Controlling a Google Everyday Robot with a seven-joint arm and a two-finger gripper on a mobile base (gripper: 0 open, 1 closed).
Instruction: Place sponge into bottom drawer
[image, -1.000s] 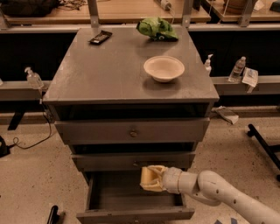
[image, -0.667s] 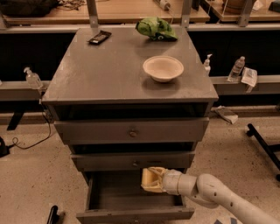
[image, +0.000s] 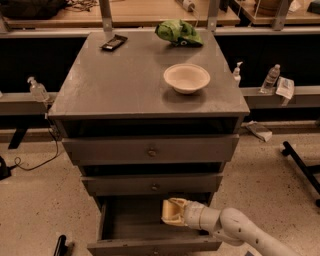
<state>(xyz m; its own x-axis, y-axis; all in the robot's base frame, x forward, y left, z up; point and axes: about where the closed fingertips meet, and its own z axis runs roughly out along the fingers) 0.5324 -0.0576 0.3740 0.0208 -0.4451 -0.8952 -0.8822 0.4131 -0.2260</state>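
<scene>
The bottom drawer (image: 127, 222) is pulled open below two partly open shallower drawers, and its dark interior shows. My gripper (image: 172, 212) reaches in from the lower right and sits over the right part of the drawer's interior, just under the middle drawer's front. It is shut on the sponge (image: 171, 214), a pale yellow block that shows between the yellowish fingers (image: 176, 202). The sponge is held above the drawer floor.
On the grey cabinet top (image: 115, 80) stand a white bowl (image: 186, 78), a green crumpled bag (image: 178, 32) and a dark flat object (image: 114, 42). Bottles (image: 271, 77) stand on the ledge at the right and a bottle (image: 36, 90) at the left. My white arm (image: 240, 231) crosses the lower right.
My gripper with the sponge has moved slightly down and left, deeper into the open bottom drawer. Nothing else has moved.
</scene>
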